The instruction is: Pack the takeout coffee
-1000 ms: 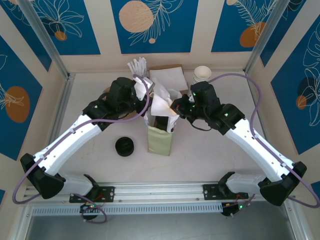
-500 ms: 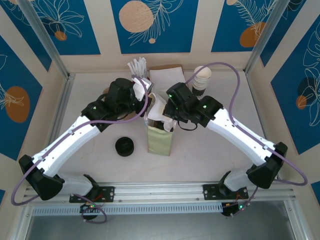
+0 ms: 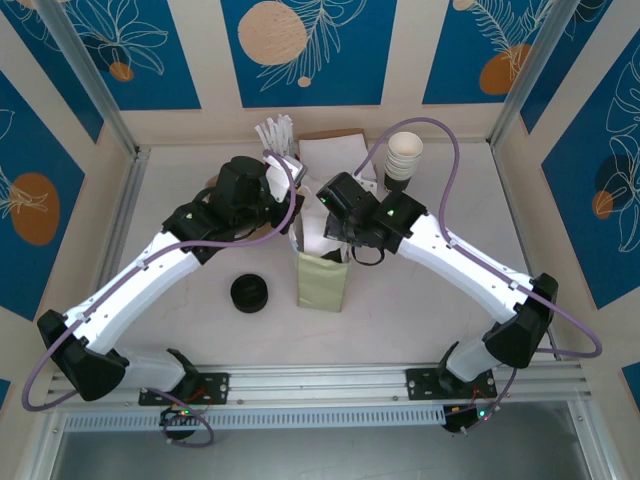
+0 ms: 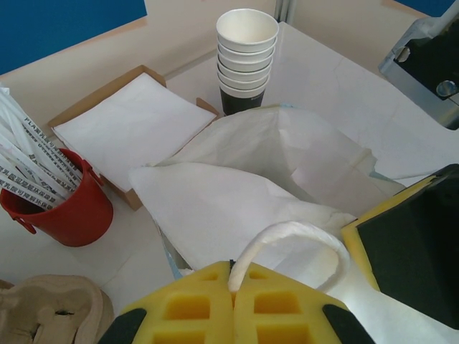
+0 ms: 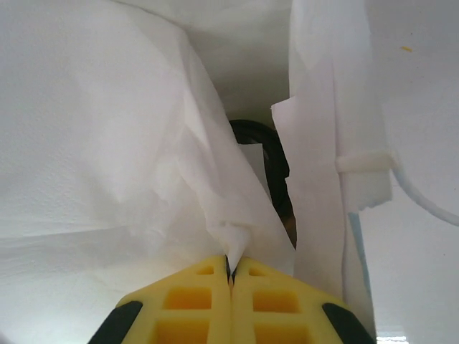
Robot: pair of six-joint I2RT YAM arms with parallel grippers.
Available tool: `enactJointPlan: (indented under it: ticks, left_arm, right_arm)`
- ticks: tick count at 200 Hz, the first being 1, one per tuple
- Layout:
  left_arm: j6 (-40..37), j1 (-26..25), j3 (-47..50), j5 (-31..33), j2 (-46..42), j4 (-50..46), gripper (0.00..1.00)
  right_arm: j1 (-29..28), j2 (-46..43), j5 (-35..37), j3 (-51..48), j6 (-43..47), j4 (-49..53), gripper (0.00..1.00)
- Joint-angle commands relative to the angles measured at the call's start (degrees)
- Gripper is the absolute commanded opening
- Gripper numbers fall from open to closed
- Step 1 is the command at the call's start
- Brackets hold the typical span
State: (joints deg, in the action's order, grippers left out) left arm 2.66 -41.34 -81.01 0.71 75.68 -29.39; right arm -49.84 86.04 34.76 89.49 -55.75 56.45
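An olive-green paper bag (image 3: 320,283) with a white lining stands upright mid-table. My left gripper (image 4: 234,271) (image 3: 296,198) is shut on the bag's white twisted handle (image 4: 301,233) and holds it up. Over the bag's mouth, my right gripper (image 5: 231,266) (image 3: 325,222) is shut on a fold of white paper (image 5: 222,229). Deep between the paper folds a black curved rim (image 5: 271,147) shows, with a brownish patch below it. It looks like the takeout coffee inside the bag; most of it is hidden.
An all-black round lid piece (image 3: 249,293) lies left of the bag. At the back stand a red cup of wrapped straws (image 4: 68,215), a box of white napkins (image 4: 133,122) and stacked paper cups (image 3: 403,155). A cardboard carrier (image 4: 50,315) lies near left.
The right arm has turned and lowered over the bag and brought the pinched white paper into its mouth, uncovering the stacked cups. The left gripper has kept the handle in place.
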Motion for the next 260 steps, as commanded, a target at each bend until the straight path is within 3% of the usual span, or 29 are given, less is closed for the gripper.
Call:
enactJointPlan:
  ticks: [1, 76, 112, 145, 207, 260]
  left_arm:
    - [-0.35, 0.76, 0.76, 0.79, -1.44, 0.28, 0.03]
    - [-0.25, 0.81, 1.21, 0.73, -1.28, 0.35, 0.02]
    - [0.06, 0.83, 1.47, 0.56, -1.16, 0.65, 0.01]
    - [0.12, 0.86, 1.21, 0.87, -1.25, 0.65, 0.02]
    - [0.77, 0.92, 1.73, 0.78, -1.23, 1.13, 0.02]
    - [1.47, 0.92, 2.66, 0.85, -1.08, 1.89, 0.03]
  right_arm:
    - [0.57, 1.71, 1.89, -0.98, 0.68, 0.33, 0.0]
    - [0.63, 3.79, 1.04, -0.35, 2.06, 1.21, 0.0]
    - [0.63, 1.86, -2.18, 2.88, 4.45, 0.57, 0.24]
    - [0.98, -1.59, -4.04, 4.69, 6.21, -2.04, 0.36]
    - [3.86, -4.21, -10.2, 4.7, 7.8, -7.71, 0.36]
    - [7.63, 1.11, -20.57, 2.15, 7.46, -13.4, 0.32]
